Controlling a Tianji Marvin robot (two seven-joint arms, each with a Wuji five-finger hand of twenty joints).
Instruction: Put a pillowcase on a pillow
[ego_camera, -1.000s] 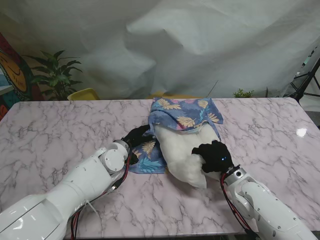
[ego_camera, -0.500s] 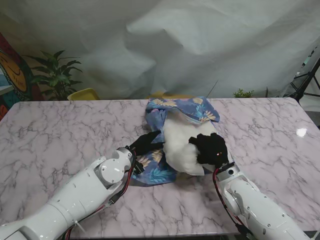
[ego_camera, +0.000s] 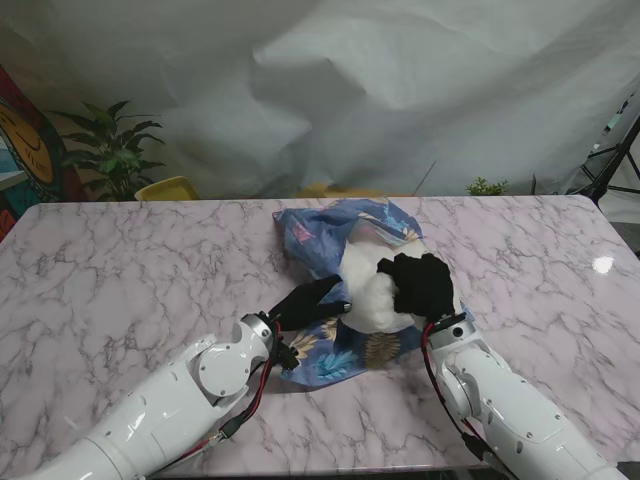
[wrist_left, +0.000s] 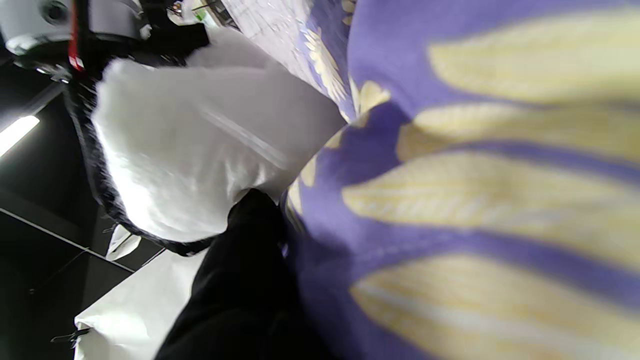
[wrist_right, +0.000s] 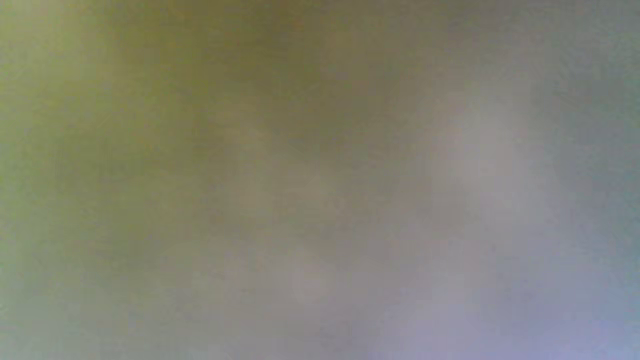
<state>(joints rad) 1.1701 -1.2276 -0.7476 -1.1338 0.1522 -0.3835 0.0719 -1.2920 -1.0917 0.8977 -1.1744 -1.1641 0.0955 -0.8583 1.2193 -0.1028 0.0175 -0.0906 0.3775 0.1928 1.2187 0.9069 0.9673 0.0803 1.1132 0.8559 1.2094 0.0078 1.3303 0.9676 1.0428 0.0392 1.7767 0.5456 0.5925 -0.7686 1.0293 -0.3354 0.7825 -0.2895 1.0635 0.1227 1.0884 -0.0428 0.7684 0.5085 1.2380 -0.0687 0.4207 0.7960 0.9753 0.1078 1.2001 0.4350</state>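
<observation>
Stand view: right hand (ego_camera: 422, 286) clamped on the white pillow (ego_camera: 368, 295) mid-table, left hand (ego_camera: 310, 301) pinching the blue leaf-print pillowcase (ego_camera: 322, 232) beside it; left wrist: black finger (wrist_left: 240, 270) against pillowcase (wrist_left: 475, 190) and pillow (wrist_left: 200, 150); right wrist: blurred, unreadable.

1. Both white arms rise from the near corners of the stand view and angle inward toward the middle.
2. left hand (ego_camera: 308, 301): black glove, fingers (wrist_left: 250, 240) stretched forward, closed on the pillowcase (ego_camera: 335, 352) edge.
3. right hand (ego_camera: 422, 285): black glove, palm down, fingers curled over the pillow (ego_camera: 368, 295), gripping it.
4. Right wrist view is all blur, nothing readable.
</observation>
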